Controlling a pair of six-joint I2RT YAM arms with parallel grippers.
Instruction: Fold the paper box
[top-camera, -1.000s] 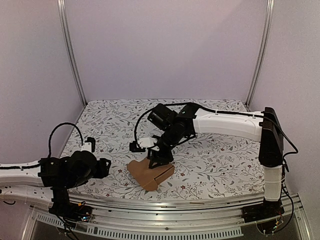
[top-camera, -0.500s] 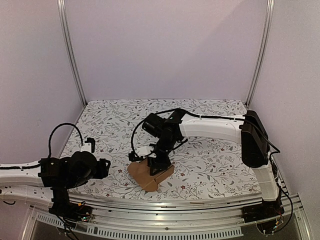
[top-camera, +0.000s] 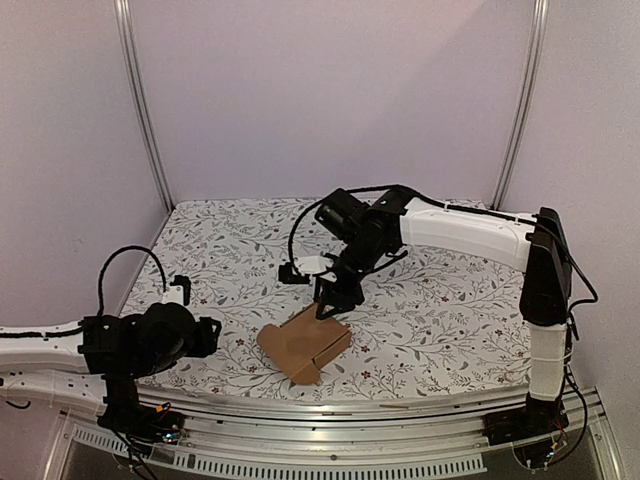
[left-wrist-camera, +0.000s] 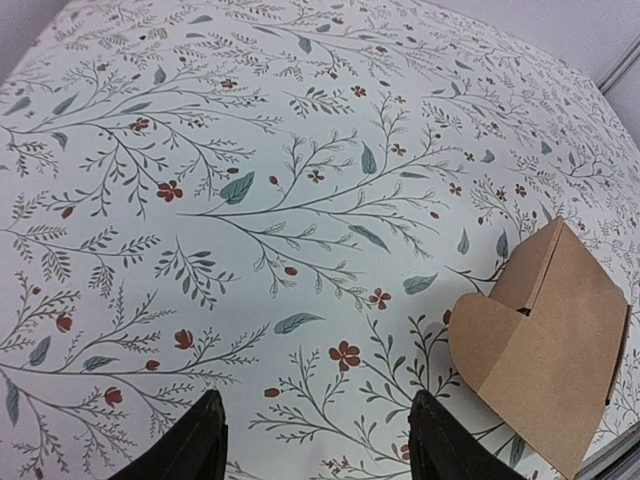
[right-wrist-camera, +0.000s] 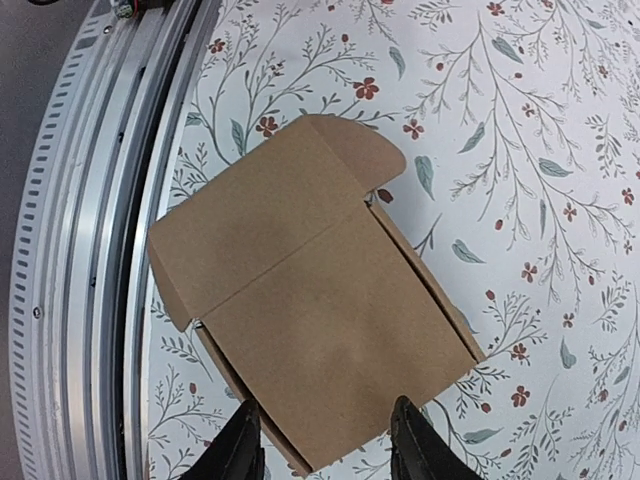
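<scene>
The paper box (top-camera: 303, 346) is plain brown cardboard and lies near the table's front edge, its lid panel folded down over the body. In the right wrist view the paper box (right-wrist-camera: 310, 310) fills the middle, with a rounded tab at its far end. My right gripper (top-camera: 330, 306) hangs just above and behind the box, open, and grips nothing. Seen from its wrist, the right gripper (right-wrist-camera: 325, 448) has its fingers apart over the box's near edge. My left gripper (top-camera: 207, 335) stays open to the left. In its own view the left gripper (left-wrist-camera: 315, 445) is over bare cloth, with the paper box (left-wrist-camera: 550, 340) to the right.
A floral cloth (top-camera: 440, 320) covers the table. A ribbed metal rail (right-wrist-camera: 90, 250) runs along the near edge, right beside the box. Purple walls and two upright posts (top-camera: 140, 110) enclose the back and sides.
My right gripper has risen off the box and drawn back toward the table's middle. The box now lies with its lid flatter. The left arm has not moved.
</scene>
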